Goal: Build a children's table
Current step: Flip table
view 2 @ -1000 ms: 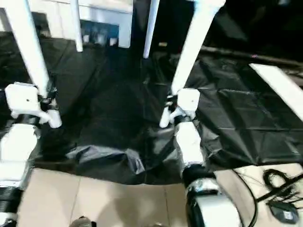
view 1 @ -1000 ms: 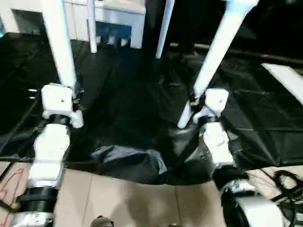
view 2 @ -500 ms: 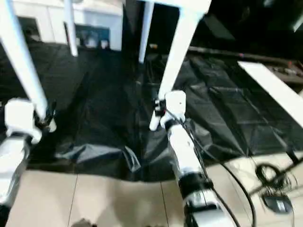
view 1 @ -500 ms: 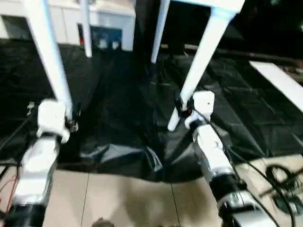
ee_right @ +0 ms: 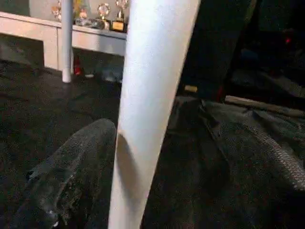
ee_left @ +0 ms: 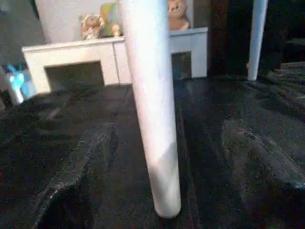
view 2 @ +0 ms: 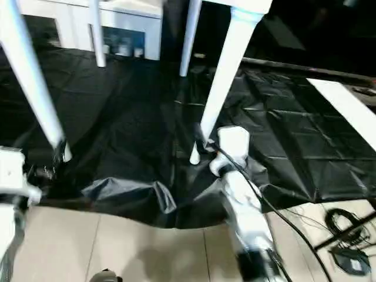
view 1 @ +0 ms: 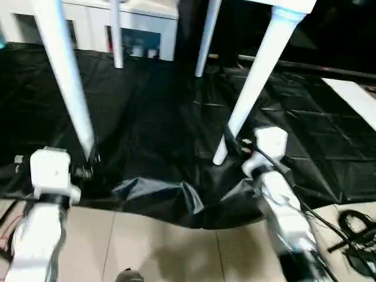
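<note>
The children's table stands upright on the black sheet [view 1: 164, 117], its white top [view 1: 288, 4] just showing at the upper edge. Its front left leg [view 1: 67, 82] and front right leg [view 1: 258, 82] slope down to feet on the sheet; two back legs [view 1: 116, 35] stand further off. My left gripper [view 1: 87, 170] is low by the front left foot, open, holding nothing. My right gripper [view 1: 238, 145] is beside the front right foot, also open. In the right wrist view the leg [ee_right: 147, 109] rises between the spread dark fingers [ee_right: 71, 176].
A low white cabinet [view 1: 147, 17] stands behind the table. A white board [view 1: 352, 100] lies on the sheet at the right. Black cables [view 1: 352, 226] lie on the tile floor [view 1: 147, 247] at the lower right. The sheet's front edge is bunched up.
Both grippers, which were clamped on the front legs a second ago, have opened and drawn back and down toward me. The legs stand free on the sheet.
</note>
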Motion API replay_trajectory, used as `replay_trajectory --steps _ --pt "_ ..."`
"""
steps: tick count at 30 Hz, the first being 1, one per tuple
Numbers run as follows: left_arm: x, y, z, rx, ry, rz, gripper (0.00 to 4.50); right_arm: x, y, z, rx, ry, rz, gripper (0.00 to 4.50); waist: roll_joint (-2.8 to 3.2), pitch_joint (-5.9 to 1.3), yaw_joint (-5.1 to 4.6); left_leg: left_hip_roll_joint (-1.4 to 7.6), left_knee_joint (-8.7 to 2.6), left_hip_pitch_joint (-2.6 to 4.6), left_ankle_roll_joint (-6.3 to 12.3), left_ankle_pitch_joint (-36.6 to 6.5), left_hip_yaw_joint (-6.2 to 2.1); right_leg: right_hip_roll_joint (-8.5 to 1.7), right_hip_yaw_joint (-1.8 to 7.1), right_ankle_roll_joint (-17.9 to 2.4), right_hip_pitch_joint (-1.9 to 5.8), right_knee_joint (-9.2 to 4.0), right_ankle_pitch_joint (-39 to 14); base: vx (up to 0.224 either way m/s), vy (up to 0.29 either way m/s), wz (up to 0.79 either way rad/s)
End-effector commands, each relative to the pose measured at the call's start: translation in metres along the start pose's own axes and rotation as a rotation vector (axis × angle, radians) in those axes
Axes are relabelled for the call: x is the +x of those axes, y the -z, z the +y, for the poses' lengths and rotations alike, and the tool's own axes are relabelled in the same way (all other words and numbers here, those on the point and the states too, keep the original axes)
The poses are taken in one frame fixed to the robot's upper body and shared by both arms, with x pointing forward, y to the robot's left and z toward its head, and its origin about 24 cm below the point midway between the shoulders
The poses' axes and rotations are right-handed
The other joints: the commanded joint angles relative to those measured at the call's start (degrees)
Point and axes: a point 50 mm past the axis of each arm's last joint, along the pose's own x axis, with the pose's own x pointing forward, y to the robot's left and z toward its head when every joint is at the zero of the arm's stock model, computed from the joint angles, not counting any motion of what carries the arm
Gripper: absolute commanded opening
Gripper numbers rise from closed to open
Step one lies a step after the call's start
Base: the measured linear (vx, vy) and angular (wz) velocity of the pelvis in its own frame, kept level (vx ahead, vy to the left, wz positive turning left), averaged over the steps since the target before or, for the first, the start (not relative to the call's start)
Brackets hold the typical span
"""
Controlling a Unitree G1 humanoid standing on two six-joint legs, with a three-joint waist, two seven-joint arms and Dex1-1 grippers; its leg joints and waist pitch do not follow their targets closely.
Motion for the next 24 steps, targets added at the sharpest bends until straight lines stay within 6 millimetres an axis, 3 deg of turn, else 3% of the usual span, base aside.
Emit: replay_trajectory --steps 1,4,7,8,9,11,12,14,17,18,19,20,22,24 --pt "-0.007 -0.004 -0.009 -0.021 0.013 -0.005 4.11 -0.008 -0.003 -0.002 0.029 -0.044 0.020 4.05 1.69 -2.77 -0.33 1.79 -5.72 1.07 -1.83 -18.5 -0.52 -3.65 3.56 -2.6 1.19 -6.41 -12.9 0.000 0.000 0.00" --pt "-0.016 -0.006 -0.019 -0.005 0.041 0.008 4.11 -0.017 -0.002 0.001 0.017 -0.082 0.077 4.05 1.75 -2.76 -0.47 1.86 -5.83 1.01 -1.72 -16.9 -0.50 -3.37 3.58 -2.8 1.44 -6.20 -9.2 0.000 0.000 0.00" --pt "-0.024 -0.008 -0.027 -0.062 0.036 0.037 4.11 -0.026 0.003 -0.001 -0.011 -0.028 0.158 4.05 1.75 -2.66 -0.65 1.83 -5.99 1.11 -2.48 -18.7 -0.57 -3.44 3.66 -2.9 1.39 -6.27 -9.6 0.000 0.000 0.00" --pt "-0.026 -0.008 -0.028 -0.079 0.031 0.036 4.11 -0.028 0.005 -0.003 -0.041 -0.004 0.171 4.05 1.05 -2.23 -0.98 1.67 -6.19 1.18 -2.69 -21.1 -0.52 -3.42 3.73 -2.4 1.28 -6.86 -13.3 0.000 0.000 0.00" --pt "-0.026 -0.008 -0.028 -0.079 0.031 0.036 4.11 -0.029 0.005 -0.003 -0.043 -0.003 0.172 4.05 1.16 -2.30 -0.93 1.57 -6.24 1.17 -2.79 -21.2 -0.60 -3.54 3.77 -2.1 1.43 -6.90 -14.7 0.000 0.000 0.00" --pt "-0.029 -0.008 -0.028 -0.075 0.019 0.041 4.11 -0.033 0.010 -0.006 -0.075 0.010 0.205 4.05 0.83 -2.22 -0.95 1.30 -6.29 1.44 -2.67 -21.8 -0.62 -3.47 4.27 -0.4 1.20 -7.60 -18.4 0.000 0.000 0.00" --pt "-0.030 -0.006 -0.026 -0.051 -0.001 0.056 4.11 -0.038 0.012 -0.009 -0.080 0.024 0.216 4.05 0.58 -2.24 -1.00 1.33 -6.29 1.45 -2.57 -22.0 -0.63 -3.47 4.30 -0.1 1.19 -7.70 -18.9 0.000 0.000 0.00" --pt "-0.031 -0.004 -0.022 -0.028 -0.017 0.072 4.11 -0.045 0.015 -0.015 -0.051 0.064 0.234 4.05 0.62 -2.27 -1.04 1.32 -6.22 1.67 -2.27 -22.4 -0.61 -3.39 4.43 0.4 0.96 -7.84 -19.3 0.000 0.000 0.00" --pt "-0.030 -0.006 -0.016 0.013 -0.046 0.053 4.11 -0.059 0.017 -0.020 0.010 0.107 0.260 4.05 0.84 -2.36 -0.93 1.38 -6.18 1.86 -1.72 -22.4 -0.64 -3.13 4.51 0.2 0.83 -7.77 -17.0 0.000 0.000 0.00" --pt "-0.027 -0.007 -0.015 0.022 -0.041 0.046 4.11 -0.064 0.017 -0.019 0.020 0.090 0.262 4.05 2.09 -2.46 -0.96 1.31 -6.33 1.84 -1.78 -22.6 -0.86 -3.08 4.49 -0.3 0.92 -7.48 -15.7 0.000 0.000 0.00" --pt "-0.027 -0.007 -0.015 0.020 -0.038 0.048 4.11 -0.064 0.017 -0.019 0.021 0.086 0.261 4.05 1.29 -2.32 -1.09 1.39 -6.25 1.95 -1.68 -23.6 -0.76 -2.98 4.44 -0.5 0.74 -7.74 -15.8 0.000 0.000 0.00" --pt "-0.026 -0.005 -0.018 -0.002 -0.001 0.068 4.11 -0.064 0.016 -0.016 0.014 0.057 0.241 4.05 1.18 -2.19 -1.17 1.27 -6.32 1.80 -1.58 -24.0 -0.74 -2.96 4.42 -0.6 0.83 -7.74 -16.8 0.000 0.000 0.00" --pt "-0.026 -0.005 -0.021 -0.013 0.021 0.079 4.11 -0.061 0.016 -0.015 0.011 0.046 0.228 4.05 2.12 -2.12 -1.17 1.22 -6.24 2.00 -1.77 -25.6 -0.77 -3.24 4.55 -0.8 0.59 -8.25 -19.6 0.000 0.000 0.00" --pt "-0.025 -0.004 -0.020 -0.015 0.019 0.086 4.11 -0.059 0.016 -0.015 0.022 0.050 0.231 4.05 2.40 -2.16 -1.30 1.14 -6.29 1.82 -1.84 -25.7 -0.90 -3.19 4.52 -1.0 0.78 -8.15 -20.4 0.000 0.000 0.00"
